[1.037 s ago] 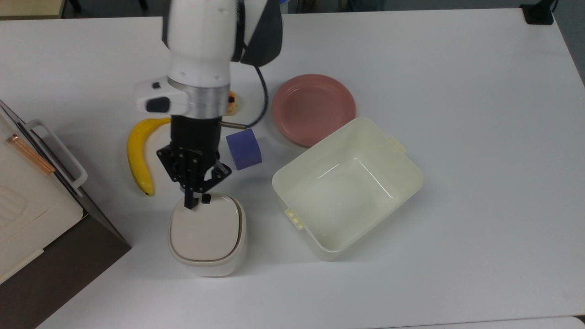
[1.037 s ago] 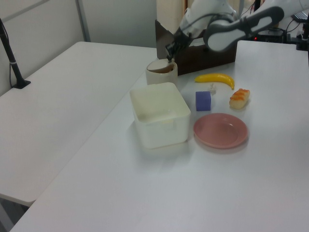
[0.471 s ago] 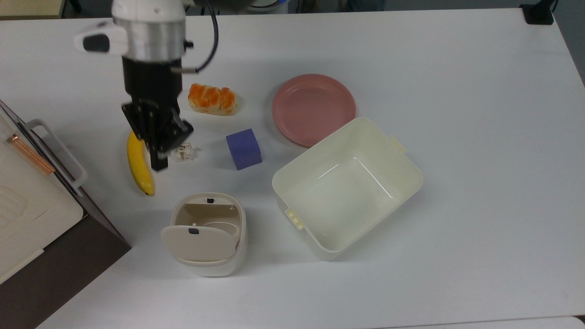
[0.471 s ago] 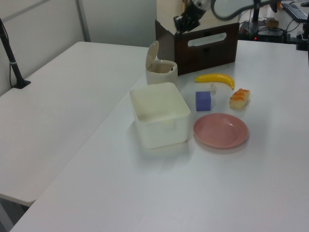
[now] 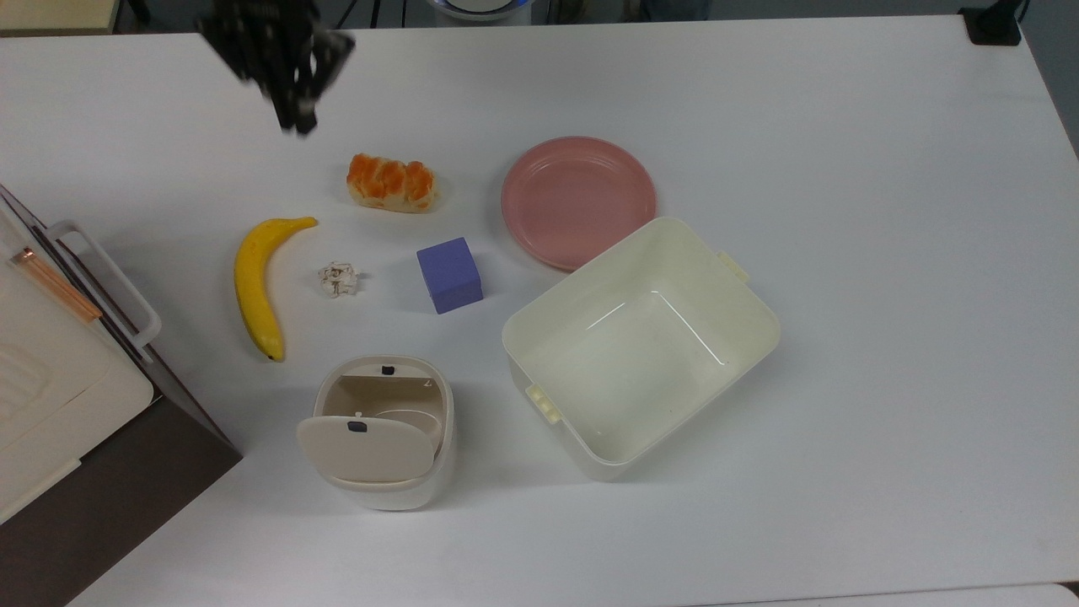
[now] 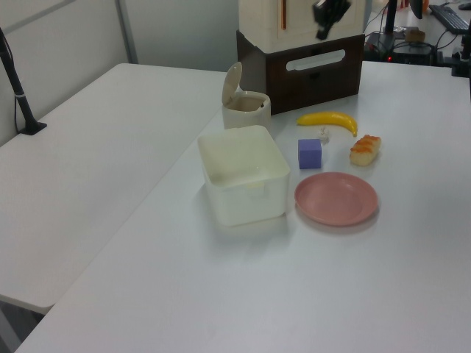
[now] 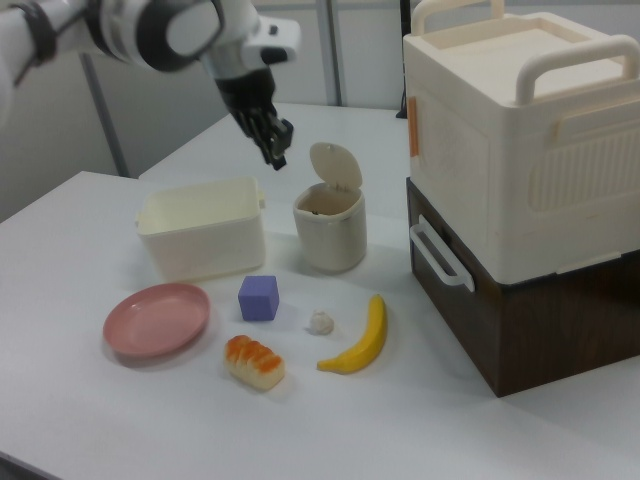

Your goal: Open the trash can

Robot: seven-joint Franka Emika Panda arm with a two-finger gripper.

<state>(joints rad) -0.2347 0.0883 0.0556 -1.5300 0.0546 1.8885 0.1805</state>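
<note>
White tabletop [image 5: 843, 126] is spreading below me as I am hanging with jaws nearly together, gripper [image 5: 295, 118] empty, well apart from the trash can [image 5: 383, 438], standing lid-up toward the top view's bottom.

The trash can [image 5: 383, 434] looks like smooth, matt white plastic, its flip lid [image 5: 367, 449] a satin beige. The cream tub [image 5: 639, 346] beside it is glossier plastic, catching light inside. The pink plate [image 5: 578, 201] seems matt, perhaps plastic. The table [image 5: 843, 169] is smooth matt white. The banana [image 5: 255, 286] has a waxy sheen.
</note>
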